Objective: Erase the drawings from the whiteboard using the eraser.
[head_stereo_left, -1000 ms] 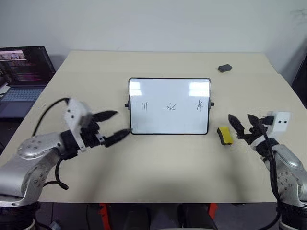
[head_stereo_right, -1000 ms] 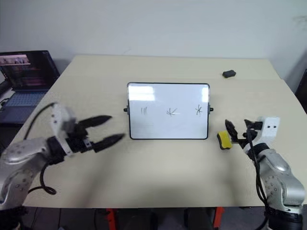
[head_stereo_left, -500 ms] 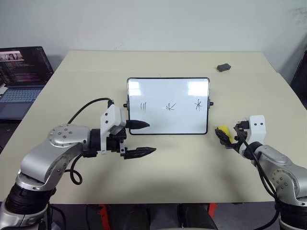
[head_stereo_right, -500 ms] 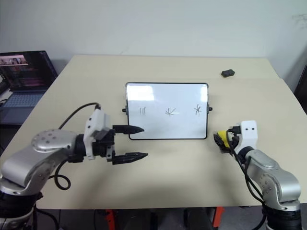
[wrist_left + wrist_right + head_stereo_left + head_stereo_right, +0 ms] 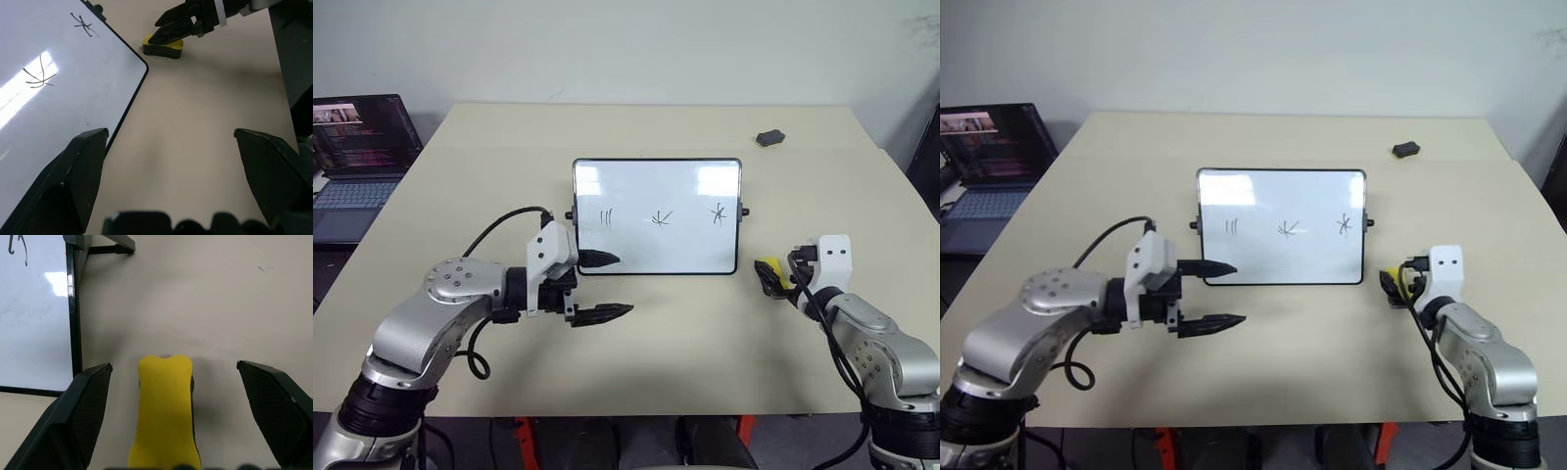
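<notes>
The whiteboard stands mid-table, bearing the drawings: three short strokes, a scratchy squiggle and an asterisk. The yellow-topped eraser lies on the table just right of the board's lower right corner. My right gripper is open and straddles the eraser, its fingers well clear on both sides. My left gripper is open, pointing right, at the board's lower left corner, with the upper finger in front of the frame. Across the table, the left wrist view shows the eraser.
An open laptop sits off the table's left side. A dark grey lump lies at the back right of the table. Bare tabletop spreads in front of the board between both arms.
My left gripper has swung right, in to the board's lower left corner. My right gripper has dropped and closed in around the eraser. Both moved little in the last half second.
</notes>
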You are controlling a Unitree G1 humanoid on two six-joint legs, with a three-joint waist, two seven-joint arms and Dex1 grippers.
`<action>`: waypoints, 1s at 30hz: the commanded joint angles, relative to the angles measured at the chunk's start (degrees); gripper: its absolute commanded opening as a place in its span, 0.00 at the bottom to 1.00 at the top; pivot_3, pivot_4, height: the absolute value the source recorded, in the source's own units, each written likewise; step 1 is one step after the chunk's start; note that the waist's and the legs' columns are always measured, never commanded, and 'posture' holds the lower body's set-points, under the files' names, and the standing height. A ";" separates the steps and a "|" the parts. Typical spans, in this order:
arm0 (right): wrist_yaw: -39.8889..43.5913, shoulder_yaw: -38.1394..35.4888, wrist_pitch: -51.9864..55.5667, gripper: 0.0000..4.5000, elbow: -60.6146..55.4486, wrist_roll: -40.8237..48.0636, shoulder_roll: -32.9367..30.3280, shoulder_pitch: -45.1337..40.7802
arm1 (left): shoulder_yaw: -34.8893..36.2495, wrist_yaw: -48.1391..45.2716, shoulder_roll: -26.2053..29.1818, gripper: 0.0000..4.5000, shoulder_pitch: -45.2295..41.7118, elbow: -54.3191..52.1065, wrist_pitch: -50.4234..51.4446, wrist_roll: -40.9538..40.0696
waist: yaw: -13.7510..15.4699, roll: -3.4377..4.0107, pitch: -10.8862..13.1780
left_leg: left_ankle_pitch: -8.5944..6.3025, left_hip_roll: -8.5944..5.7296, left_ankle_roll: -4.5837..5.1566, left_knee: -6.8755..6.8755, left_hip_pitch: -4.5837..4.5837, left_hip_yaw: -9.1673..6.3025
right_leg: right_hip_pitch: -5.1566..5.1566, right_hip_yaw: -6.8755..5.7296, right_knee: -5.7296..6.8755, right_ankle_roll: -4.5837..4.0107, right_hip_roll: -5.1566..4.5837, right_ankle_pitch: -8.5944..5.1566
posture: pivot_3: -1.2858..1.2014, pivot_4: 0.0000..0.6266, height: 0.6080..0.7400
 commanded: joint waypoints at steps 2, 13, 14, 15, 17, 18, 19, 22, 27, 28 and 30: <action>0.88 -0.24 -1.28 0.99 -0.11 -1.03 0.41 -0.98 | 0.36 -0.28 -0.35 1.00 0.16 -1.32 -1.18 0.25 | 0.00 0.00 0.00 | 0.00 0.00 0.00 0.00 0.00 0.00 | 0.00 0.00 0.00 0.00 0.00 0.00 | 0.52 0.24 1.00; 2.24 1.20 -1.43 0.99 2.08 -3.06 1.14 -1.74 | 0.36 -0.27 -0.94 1.00 0.38 -0.94 -1.40 0.90 | 0.00 0.00 0.00 | 0.00 0.00 0.00 0.00 0.00 0.00 | 0.00 0.00 0.01 0.00 0.00 0.00 | 0.52 0.24 1.00; 2.36 1.11 -1.57 0.99 2.39 -3.34 1.20 -1.82 | 0.37 -0.25 -1.00 1.00 0.37 -0.93 -1.37 0.98 | -0.01 0.00 0.00 | 0.00 0.00 0.00 0.00 0.00 0.00 | 0.00 0.00 0.01 0.00 0.00 0.00 | 0.52 0.24 1.00; 2.52 1.03 -1.60 0.96 2.64 -3.56 1.26 -1.94 | 0.44 -0.21 -1.08 1.00 0.38 -0.94 -1.31 1.03 | 0.00 0.00 0.00 | 0.00 0.00 0.00 0.01 0.00 0.00 | 0.00 0.00 0.01 0.00 0.00 0.00 | 0.52 0.24 1.00; 2.59 0.77 -1.78 0.87 2.91 -3.81 1.48 -2.12 | 0.55 -0.14 -1.25 1.00 0.43 -1.05 -1.17 1.10 | 0.00 0.00 0.00 | 0.00 0.00 0.00 0.01 0.00 0.00 | 0.00 -0.01 0.01 0.00 0.00 0.00 | 0.52 0.24 1.00; 2.60 0.68 -1.87 0.79 3.00 -3.90 1.54 -2.14 | 0.56 -0.10 -1.34 1.00 0.46 -1.11 -1.11 1.15 | 0.00 0.00 0.00 | 0.00 0.00 0.00 0.01 0.00 0.00 | 0.00 0.00 0.01 0.00 0.00 0.00 | 0.52 0.24 1.00; 2.68 0.67 -1.93 0.71 3.05 -3.98 1.54 -2.11 | 0.55 -0.08 -1.41 1.00 0.51 -1.18 -1.07 1.21 | 0.00 0.00 0.00 | 0.00 0.00 0.00 0.01 0.00 0.00 | 0.00 0.00 0.01 0.00 0.00 0.00 | 0.52 0.24 1.00; 3.03 0.89 -1.71 0.47 3.20 -4.07 1.47 -1.92 | 0.51 -0.06 -1.50 1.00 0.69 -1.39 -0.95 1.32 | -0.01 0.00 0.00 | 0.00 0.01 0.00 0.00 0.01 -0.01 | 0.00 0.00 0.01 0.00 0.00 0.00 | 0.52 0.24 1.00; 3.64 0.92 -1.75 0.25 3.54 -4.47 1.44 -2.01 | 0.49 0.24 -1.69 1.00 0.78 -1.59 -0.78 1.31 | -0.01 0.00 0.00 | 0.00 0.00 0.00 0.01 0.01 0.00 | 0.00 0.00 0.01 0.00 0.00 0.00 | 0.52 0.24 1.00; 3.83 0.92 -1.87 0.25 3.50 -4.62 1.34 -2.01 | 0.52 0.49 -1.82 1.00 0.82 -1.63 -0.72 1.32 | 0.00 0.00 0.00 | 0.00 0.00 0.00 0.01 0.01 -0.01 | 0.00 0.00 0.01 0.00 0.00 0.00 | 0.52 0.24 1.00; 4.32 0.81 -2.85 0.25 3.13 -4.95 1.23 -2.01 | 0.85 1.48 -2.25 1.00 1.00 -1.69 -0.49 1.40 | 0.00 0.00 0.00 | 0.00 0.01 0.00 0.01 0.01 -0.01 | 0.00 -0.01 0.01 0.00 0.00 0.00 | 0.52 0.24 1.00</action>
